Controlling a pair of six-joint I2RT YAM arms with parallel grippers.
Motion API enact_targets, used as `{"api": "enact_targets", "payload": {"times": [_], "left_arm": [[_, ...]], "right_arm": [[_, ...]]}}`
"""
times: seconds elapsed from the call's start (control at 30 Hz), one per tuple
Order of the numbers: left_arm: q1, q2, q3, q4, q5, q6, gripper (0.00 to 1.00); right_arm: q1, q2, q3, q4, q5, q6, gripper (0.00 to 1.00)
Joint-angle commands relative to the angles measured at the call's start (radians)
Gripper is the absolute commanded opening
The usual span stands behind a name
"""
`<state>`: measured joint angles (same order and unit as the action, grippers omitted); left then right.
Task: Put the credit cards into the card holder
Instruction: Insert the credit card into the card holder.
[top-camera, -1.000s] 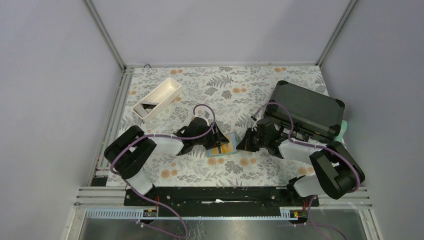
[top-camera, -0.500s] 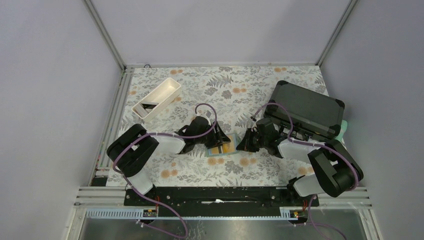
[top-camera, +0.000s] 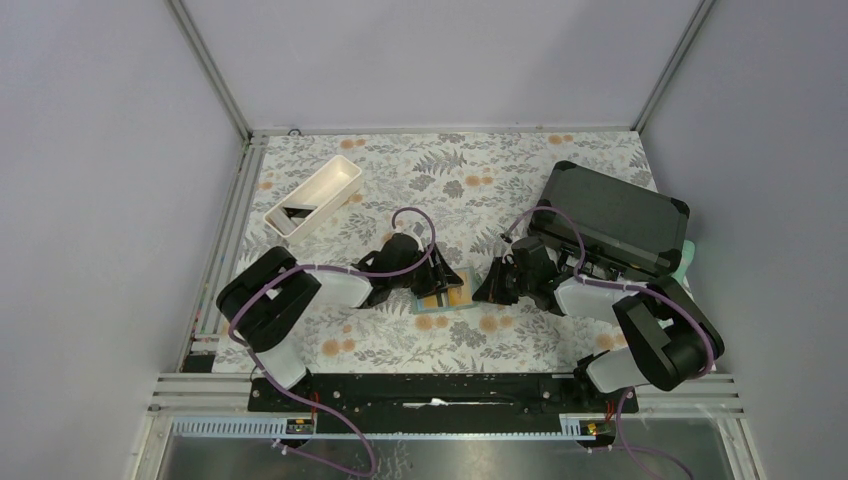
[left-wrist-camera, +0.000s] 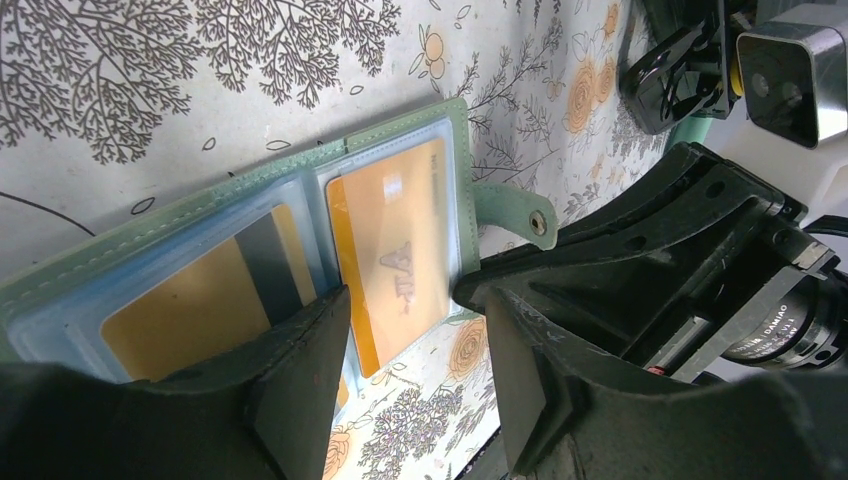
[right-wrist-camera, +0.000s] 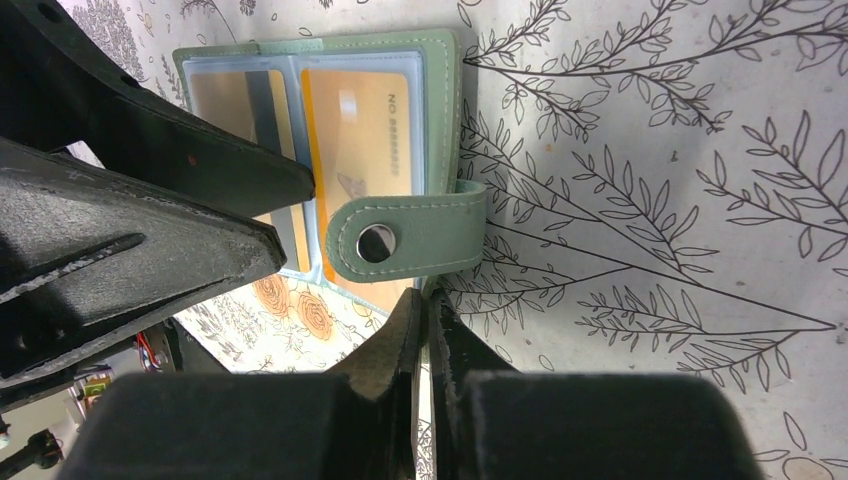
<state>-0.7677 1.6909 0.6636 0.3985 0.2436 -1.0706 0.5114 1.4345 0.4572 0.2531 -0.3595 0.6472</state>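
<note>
Gold-orange cards (right-wrist-camera: 360, 130), two; holder (right-wrist-camera: 446, 100), one.

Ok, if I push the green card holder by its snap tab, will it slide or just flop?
The tab looks soft and stitched and stands up from the holder's edge, so it would probably just bend. The card holder lies open, thin and flat on the tablecloth, so an edge push likely slides it lightly.

Plain lilac-grey walls (top-camera: 100, 150), aluminium corner posts (top-camera: 210, 70), floral-patterned tabletop (top-camera: 450, 170), even soft light
</note>
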Motion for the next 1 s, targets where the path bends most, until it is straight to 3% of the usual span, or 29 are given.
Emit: {"api": "enact_targets", "payload": {"times": [0.0, 0.63, 0.8, 0.97], "left_arm": [[-0.012, 0.019, 0.022, 0.047, 0.029, -0.009, 0.55], [-0.013, 0.021, 0.014, 0.020, 0.010, 0.007, 0.55], [-0.012, 0.018, 0.008, 0.014, 0.005, 0.011, 0.55], [-0.013, 0.018, 0.002, 0.019, 0.006, 0.009, 0.55]], "right_arm": [[-0.001, 0.005, 0.036, 0.018, -0.004, -0.011, 0.02], [-0.001, -0.051, 0.028, -0.033, 0.039, -0.018, 0.30], [-0.001, -0.074, 0.017, -0.038, 0.051, -0.009, 0.31], [-0.001, -0.084, 0.004, -0.039, 0.057, -0.002, 0.24]]}}
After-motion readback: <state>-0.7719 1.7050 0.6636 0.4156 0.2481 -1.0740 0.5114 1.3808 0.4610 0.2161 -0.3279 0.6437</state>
